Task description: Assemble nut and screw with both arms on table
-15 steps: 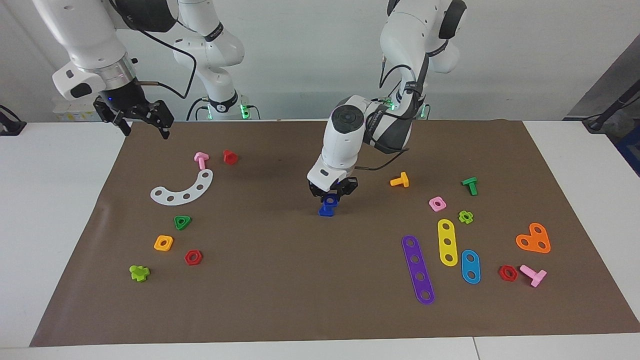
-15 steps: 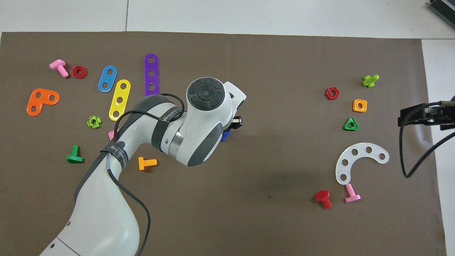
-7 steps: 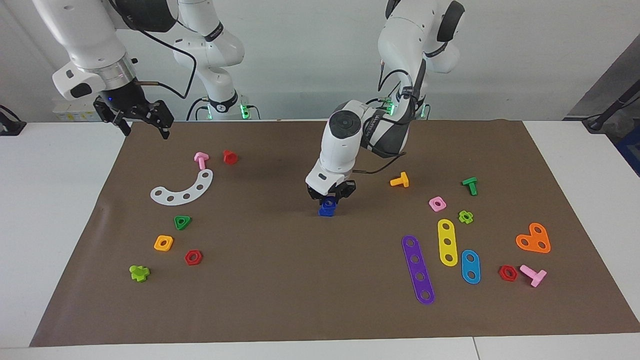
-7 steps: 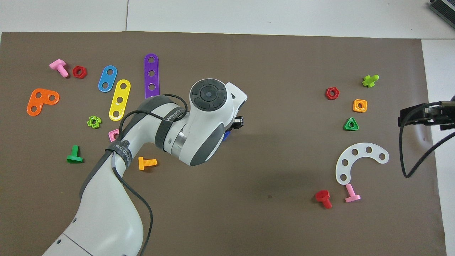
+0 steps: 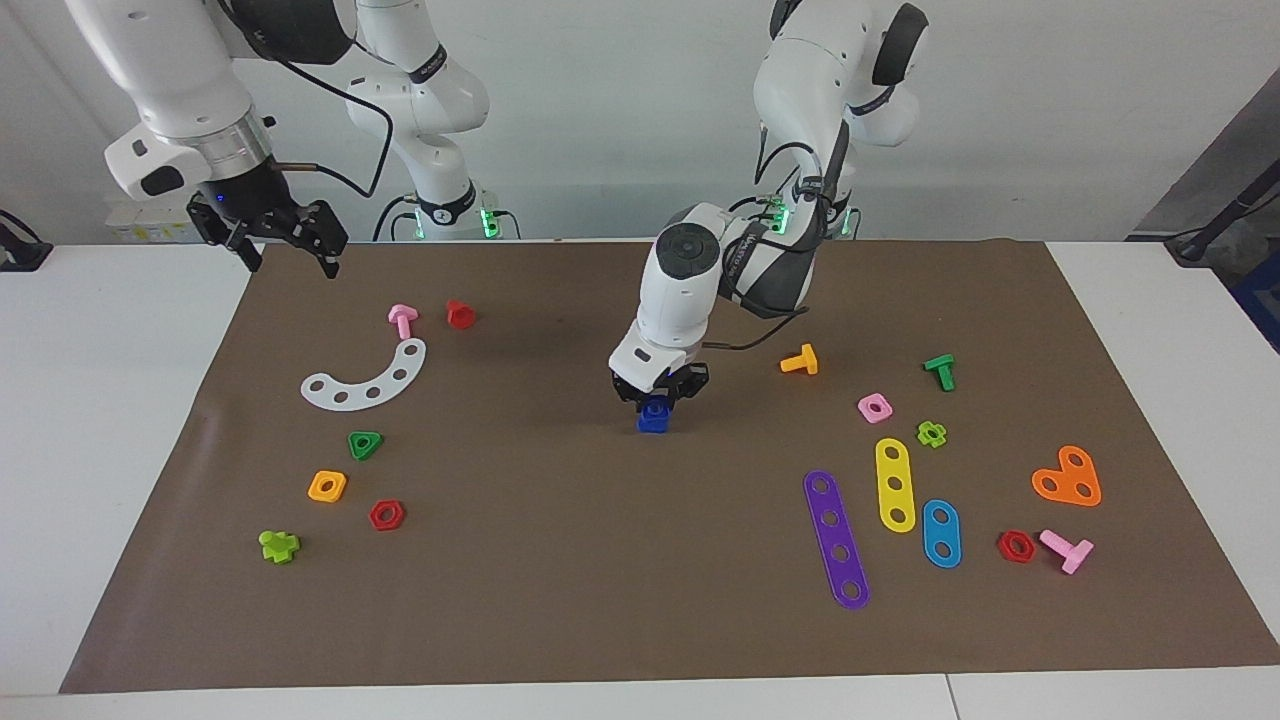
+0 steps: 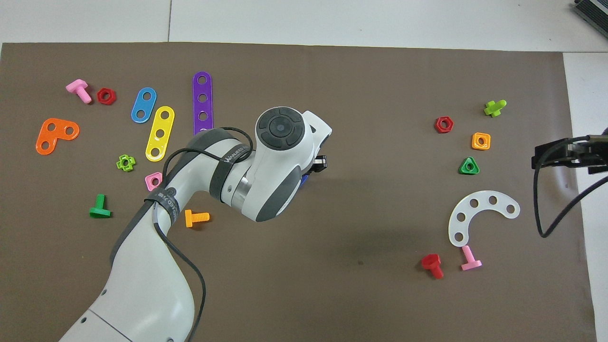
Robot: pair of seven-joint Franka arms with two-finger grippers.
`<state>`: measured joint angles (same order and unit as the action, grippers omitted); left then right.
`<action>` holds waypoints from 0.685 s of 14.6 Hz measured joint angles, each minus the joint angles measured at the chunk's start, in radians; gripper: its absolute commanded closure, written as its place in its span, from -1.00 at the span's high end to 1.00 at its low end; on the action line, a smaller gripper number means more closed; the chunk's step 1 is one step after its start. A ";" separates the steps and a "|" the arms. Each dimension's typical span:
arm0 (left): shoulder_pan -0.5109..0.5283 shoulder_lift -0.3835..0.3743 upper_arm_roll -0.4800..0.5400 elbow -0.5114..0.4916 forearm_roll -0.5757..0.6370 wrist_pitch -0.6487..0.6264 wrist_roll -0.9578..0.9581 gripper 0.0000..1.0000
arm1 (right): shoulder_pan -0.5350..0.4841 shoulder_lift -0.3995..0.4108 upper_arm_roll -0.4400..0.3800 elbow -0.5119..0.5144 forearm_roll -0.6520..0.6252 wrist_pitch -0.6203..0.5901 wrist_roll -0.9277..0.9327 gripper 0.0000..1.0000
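Observation:
The dark-blue nut [image 5: 657,408] sits on top of the dark-blue screw [image 5: 651,425], which stands on the brown mat [image 5: 560,560] in the middle of the table. My left gripper [image 5: 660,392] hangs just over the nut, with its fingertips closed around the nut's top. In the overhead view the left wrist covers the pair, and only a blue sliver [image 6: 304,179] shows beside the left gripper [image 6: 312,172]. My right gripper [image 5: 290,248] waits open above the mat's corner at the right arm's end, and it shows at the overhead view's edge [image 6: 539,156].
An orange screw [image 5: 800,360], a pink nut [image 5: 874,407] and coloured strips [image 5: 836,538] lie toward the left arm's end. A white curved plate [image 5: 367,378], a green triangular nut [image 5: 365,444] and an orange nut [image 5: 327,486] lie toward the right arm's end.
My left gripper has come down a little while the blue nut settled lower onto the screw. The right arm has not moved.

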<state>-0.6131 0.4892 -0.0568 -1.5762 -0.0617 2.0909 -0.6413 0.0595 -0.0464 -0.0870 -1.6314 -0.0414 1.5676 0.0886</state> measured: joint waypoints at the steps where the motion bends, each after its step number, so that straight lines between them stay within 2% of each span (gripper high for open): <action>1: 0.000 0.001 0.000 -0.001 0.000 0.002 0.000 -1.00 | 0.000 0.000 0.000 0.000 0.000 0.000 0.000 1.00; 10: 0.000 0.011 0.002 -0.003 0.005 0.002 0.000 -1.00 | 0.000 0.000 0.000 0.000 0.000 0.000 0.000 1.00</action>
<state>-0.6135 0.5002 -0.0549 -1.5794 -0.0571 2.0933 -0.6413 0.0595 -0.0464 -0.0869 -1.6314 -0.0414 1.5676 0.0886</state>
